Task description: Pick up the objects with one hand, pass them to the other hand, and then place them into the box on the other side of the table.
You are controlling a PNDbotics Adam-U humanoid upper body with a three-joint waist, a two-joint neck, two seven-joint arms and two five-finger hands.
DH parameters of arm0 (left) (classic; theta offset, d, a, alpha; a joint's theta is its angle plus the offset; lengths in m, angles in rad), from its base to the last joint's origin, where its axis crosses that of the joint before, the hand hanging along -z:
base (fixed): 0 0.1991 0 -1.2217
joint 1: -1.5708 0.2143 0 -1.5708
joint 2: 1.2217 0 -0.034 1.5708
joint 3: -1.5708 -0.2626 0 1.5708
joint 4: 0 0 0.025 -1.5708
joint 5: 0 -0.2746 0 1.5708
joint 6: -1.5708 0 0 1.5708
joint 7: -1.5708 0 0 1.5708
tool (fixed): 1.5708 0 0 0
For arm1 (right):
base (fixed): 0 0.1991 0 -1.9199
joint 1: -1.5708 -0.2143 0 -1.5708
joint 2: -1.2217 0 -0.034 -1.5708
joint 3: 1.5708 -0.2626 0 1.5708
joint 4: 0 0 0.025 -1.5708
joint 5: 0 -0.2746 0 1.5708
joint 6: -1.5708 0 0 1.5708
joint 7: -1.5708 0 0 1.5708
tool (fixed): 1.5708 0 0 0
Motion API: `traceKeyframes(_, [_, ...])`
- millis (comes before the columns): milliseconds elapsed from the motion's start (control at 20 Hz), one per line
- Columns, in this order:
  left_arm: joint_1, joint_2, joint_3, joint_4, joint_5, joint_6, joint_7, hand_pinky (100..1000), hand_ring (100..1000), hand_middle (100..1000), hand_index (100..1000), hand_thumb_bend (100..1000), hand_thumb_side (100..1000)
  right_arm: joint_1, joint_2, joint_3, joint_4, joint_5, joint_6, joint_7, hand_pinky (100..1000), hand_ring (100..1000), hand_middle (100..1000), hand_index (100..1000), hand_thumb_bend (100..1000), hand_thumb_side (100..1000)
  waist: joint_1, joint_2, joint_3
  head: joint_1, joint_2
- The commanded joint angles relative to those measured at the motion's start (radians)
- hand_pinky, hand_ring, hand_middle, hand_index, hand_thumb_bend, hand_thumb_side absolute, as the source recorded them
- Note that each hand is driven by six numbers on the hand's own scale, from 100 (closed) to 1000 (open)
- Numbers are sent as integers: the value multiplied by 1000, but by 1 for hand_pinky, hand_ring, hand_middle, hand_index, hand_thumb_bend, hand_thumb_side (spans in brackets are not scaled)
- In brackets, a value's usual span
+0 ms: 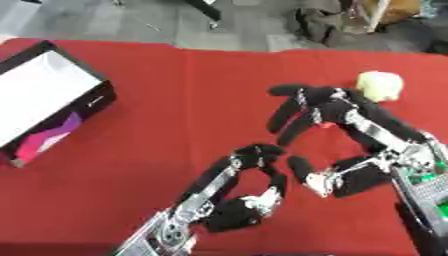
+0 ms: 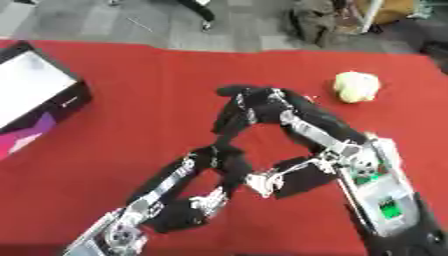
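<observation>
Red cloth (image 1: pixel 175 100) is covering the table. Both hands are meeting mid-table, with nothing to hand over: the right hand (image 1: pixel 328 107) is empty above something small and red, the left hand (image 1: pixel 254 170) half-curled, holding nothing. A pale lump (image 1: pixel 381 86) is waiting behind; the box (image 1: pixel 44 100) is sitting far left.

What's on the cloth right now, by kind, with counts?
Box: 1
Pale yellow-green object: 1
Small red thing under the right hand: 1
Robot hands: 2, left hand, right hand
Total: 5
</observation>
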Motion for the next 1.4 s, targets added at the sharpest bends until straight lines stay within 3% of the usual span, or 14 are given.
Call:
traceKeyframes(50, [-6,1,23,-18,2,3,22,1000,873,839,577,100,617,-34,-68,-18,-46,-49,13,-15,915,682,657,759,100,201,1,-9,2,-12,6])
traceKeyframes(300, [-4,9,54,-38,-7,7,41,1000,873,839,578,100,611,-78,-203,-103,-68,-94,60,-105,911,734,736,902,100,242,6,-6,13,-42,6])
traceKeyframes(400, [-3,11,58,-44,-11,7,41,1000,874,840,579,100,611,-93,-252,-136,-36,-75,73,-148,914,759,765,924,164,278,7,-2,19,-56,3])
traceKeyframes(650, [-4,14,58,-52,-21,7,30,1000,874,841,580,100,610,-119,-331,-166,101,30,60,-204,941,794,813,947,280,348,8,7,28,-80,-2])
traceKeyframes(700, [-4,15,58,-53,-22,7,28,1000,875,841,580,100,610,-120,-346,-171,145,54,58,-208,949,795,814,950,225,273,7,8,29,-83,-2])
traceKeyframes(750, [-4,15,58,-54,-23,6,27,1000,875,841,581,100,611,-122,-359,-176,190,77,56,-211,954,795,816,950,293,372,7,8,30,-85,-3])
traceKeyframes(800, [-3,15,58,-54,-24,6,25,1000,875,841,581,100,611,-123,-368,-180,233,94,51,-215,961,795,815,951,294,381,7,9,31,-88,-2])
traceKeyframes(850, [-3,15,58,-54,-25,6,24,1000,875,841,581,100,611,-125,-377,-185,277,109,48,-216,970,796,816,951,295,392,6,8,31,-90,-2])
traceKeyframes(900, [-2,15,58,-52,-26,6,24,1000,875,841,581,100,612,-126,-386,-190,320,122,46,-217,978,794,812,950,145,264,6,8,32,-92,-1])
traceKeyframes(950, [-1,15,58,-51,-26,5,24,1000,875,841,581,100,612,-129,-392,-194,359,131,44,-218,990,795,815,951,292,415,5,8,33,-93,-1])
traceKeyframes(1150, [-1,15,59,-49,-27,4,24,1000,875,841,581,100,612,-145,-418,-208,503,140,41,-190,1000,804,817,957,302,450,4,8,36,-95,1])
traceKeyframes(1400, [-5,14,58,-48,-26,3,23,1000,875,841,582,100,613,-171,-448,-220,642,137,29,-94,1000,855,856,974,336,508,3,9,44,-102,2])
